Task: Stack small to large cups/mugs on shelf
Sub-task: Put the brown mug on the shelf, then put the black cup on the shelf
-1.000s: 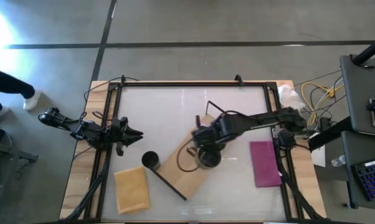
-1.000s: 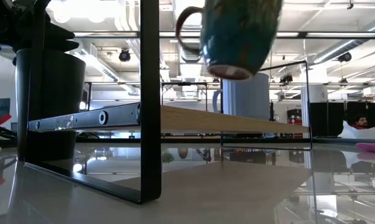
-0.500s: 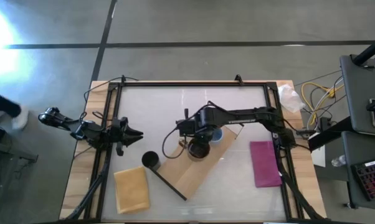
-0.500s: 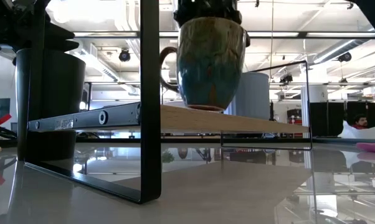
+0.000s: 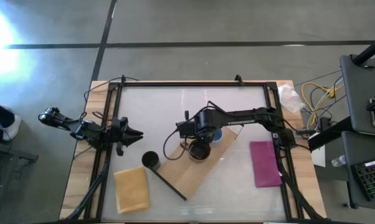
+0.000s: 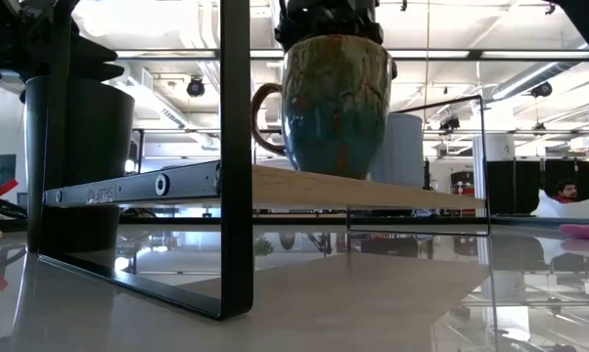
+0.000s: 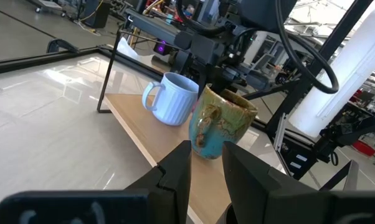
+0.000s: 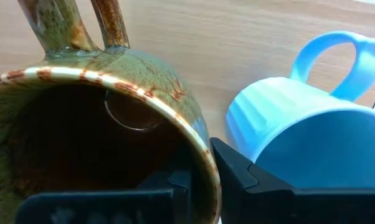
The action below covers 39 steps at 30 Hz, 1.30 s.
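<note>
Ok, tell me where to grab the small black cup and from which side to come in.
Take the black cup by its rim, coming straight down from above. It stands upright on the table with its mouth open, has no handle, and sits right beside the shelf end frame, so a sideways approach looks cramped. The left gripper waits nearest; the right gripper is on the brown mug.

The tabletop (image 5: pixel 175 99) is glossy white with a light wooden border, standing on a grey concrete floor (image 5: pixel 237 22) crossed by dark seams. Bright light glares on the floor beyond the tabletop's far left corner. Past the right edge stands a dark desk (image 5: pixel 362 93) carrying a keyboard (image 5: pixel 369 177), with yellow cables (image 5: pixel 318 93) nearby. Seen level across the tabletop, the room is a wide open hall with ceiling light strips (image 6: pixel 177 55), exposed ducts (image 6: pixel 162 98) and pale columns (image 6: pixel 490 161).
</note>
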Tool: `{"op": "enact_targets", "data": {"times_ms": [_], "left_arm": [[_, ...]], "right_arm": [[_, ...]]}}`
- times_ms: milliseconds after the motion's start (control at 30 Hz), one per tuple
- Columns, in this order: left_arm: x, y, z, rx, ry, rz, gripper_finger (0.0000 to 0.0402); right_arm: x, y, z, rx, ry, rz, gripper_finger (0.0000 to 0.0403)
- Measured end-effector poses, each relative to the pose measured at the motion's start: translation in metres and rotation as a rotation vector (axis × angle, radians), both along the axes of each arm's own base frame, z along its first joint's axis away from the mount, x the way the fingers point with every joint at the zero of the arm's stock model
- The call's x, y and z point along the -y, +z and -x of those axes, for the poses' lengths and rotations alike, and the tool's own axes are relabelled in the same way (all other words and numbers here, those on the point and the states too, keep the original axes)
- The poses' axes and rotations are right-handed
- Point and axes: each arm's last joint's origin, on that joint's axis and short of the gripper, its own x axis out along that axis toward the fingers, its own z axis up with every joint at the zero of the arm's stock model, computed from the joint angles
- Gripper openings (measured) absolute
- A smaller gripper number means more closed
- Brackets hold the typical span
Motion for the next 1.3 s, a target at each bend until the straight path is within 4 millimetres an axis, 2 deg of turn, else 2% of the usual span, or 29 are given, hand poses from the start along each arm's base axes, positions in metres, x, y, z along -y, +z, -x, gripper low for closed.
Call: {"op": "enact_targets", "data": {"times_ms": [533, 667, 933, 1167, 1300], "left_arm": [[0.0, 0.0, 0.0, 0.0, 0.0, 0.0, 0.0077], [0.0, 0.0, 0.0, 0.0, 0.0, 0.0, 0.0077], [0.0, 0.0, 0.0, 0.0, 0.0, 0.0, 0.0077], [0.0, 0.0, 0.0, 0.0, 0.0, 0.0, 0.0077], [0.0, 0.0, 0.0, 0.0, 0.0, 0.0, 0.0077]], "right_arm": [[0.0, -0.003, 0.002, -0.02, -0.003, 0.001, 0.0109], [-0.001, 0.002, 0.006, -0.021, 0.001, 0.005, 0.012], [0.002, 0.043, 0.025, 0.108, -0.002, 0.163, 0.0132], [0.005, 0.101, 0.043, 0.449, 0.066, 0.236, 0.0128], [0.006, 0.127, 0.05, 0.624, 0.062, 0.234, 0.0123]]}}
